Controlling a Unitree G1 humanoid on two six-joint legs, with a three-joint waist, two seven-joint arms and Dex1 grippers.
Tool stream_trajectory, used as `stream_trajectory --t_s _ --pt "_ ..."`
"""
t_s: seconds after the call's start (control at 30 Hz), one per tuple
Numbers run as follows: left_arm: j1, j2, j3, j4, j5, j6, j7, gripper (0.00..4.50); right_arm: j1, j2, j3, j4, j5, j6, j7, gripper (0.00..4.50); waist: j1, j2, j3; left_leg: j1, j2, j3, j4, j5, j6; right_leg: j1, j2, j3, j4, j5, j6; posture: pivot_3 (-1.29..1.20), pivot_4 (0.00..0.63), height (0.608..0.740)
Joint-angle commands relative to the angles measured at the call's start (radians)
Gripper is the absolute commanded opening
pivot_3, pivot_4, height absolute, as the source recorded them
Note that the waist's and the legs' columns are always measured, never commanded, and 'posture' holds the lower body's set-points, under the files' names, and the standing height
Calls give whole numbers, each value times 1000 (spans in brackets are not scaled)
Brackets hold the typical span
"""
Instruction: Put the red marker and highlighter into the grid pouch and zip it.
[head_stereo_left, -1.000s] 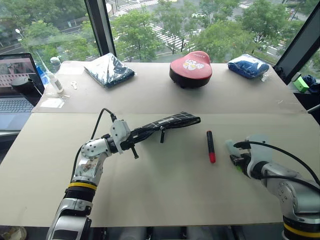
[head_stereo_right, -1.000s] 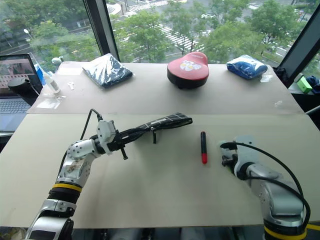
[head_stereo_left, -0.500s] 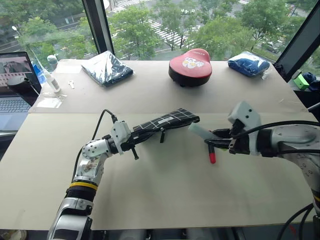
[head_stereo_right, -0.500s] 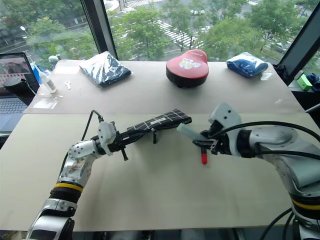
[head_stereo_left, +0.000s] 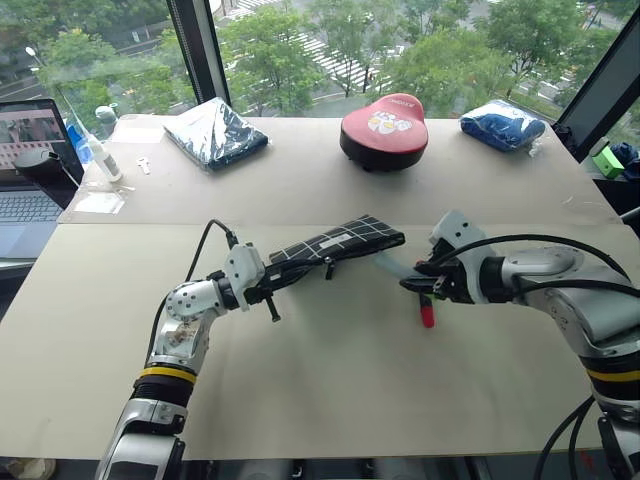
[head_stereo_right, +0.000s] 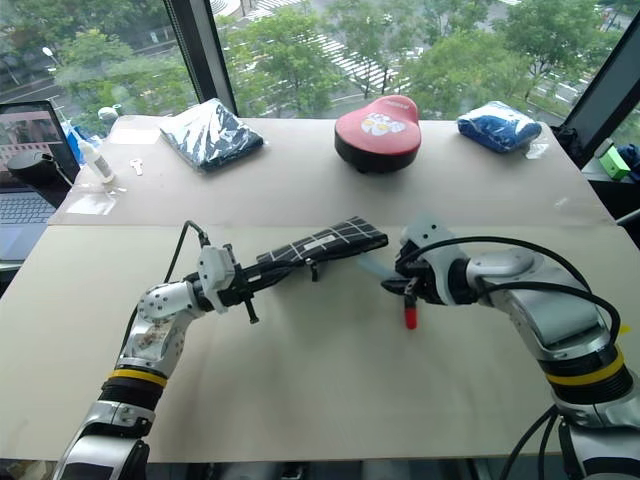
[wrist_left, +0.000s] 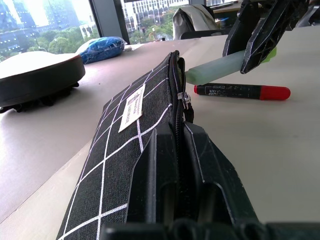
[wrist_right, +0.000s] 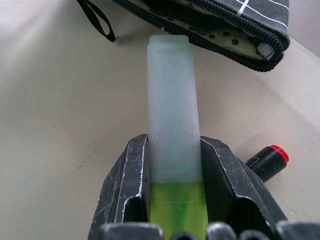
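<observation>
Left eye view: at the far left edge of the worktop (head_stereo_left: 330, 400) an open laptop (head_stereo_left: 30, 165) is seen, with a dark blue plastic-wrapped bundle (head_stereo_left: 215, 132) behind on the far worktop. Further right, the left gripper (head_stereo_left: 262, 285) is closed tight on one end of the grid pouch (head_stereo_left: 335, 243), which is held edge-up and raised off the worktop, its zipper pull cord (wrist_right: 95, 20) hanging loose. In the right wrist view the zipper is seen parted, with a dotted lining visible inside. A red padded case (head_stereo_left: 383, 130) is set behind the pouch. Just right of the pouch's free end, the highlighter (head_stereo_left: 392, 268) is gripped at its green end between the jaws of the right gripper (head_stereo_left: 425, 284); its pale end is pointed at the pouch opening and lies just beside it, whether touching cannot be told. The red marker (head_stereo_left: 425, 305) is lying flat on the worktop below that gripper. A blue wrapped bundle (head_stereo_left: 503, 125) is placed at the far right.
</observation>
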Motion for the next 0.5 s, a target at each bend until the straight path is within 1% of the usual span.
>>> stream_trajectory --t_s 0.03,0.1,0.23,0.5 --pt "5 8 0 -38 -3 -9 -1 0 -22 -1 -39 -11 12 -17 16 1034 0 0 0 0 0 0 0 0 0 0 0 0 0 0 0 0 150 740" --pt "5 8 -2 -37 -2 -10 -2 0 -26 1 -37 -5 7 -18 16 1034 0 0 0 0 0 0 0 0 0 0 0 0 0 0 0 0 150 740" --pt "-2 9 -5 -27 1 -14 -6 0 -13 -22 -82 -61 84 -13 98 1034 -1 0 0 0 0 0 0 0 0 0 0 0 0 0 0 0 150 740" --pt "-13 10 -4 -20 -1 -10 -11 0 -29 -20 -56 -21 51 -17 63 1034 0 0 0 0 0 0 0 0 0 0 0 0 0 0 0 0 150 740"
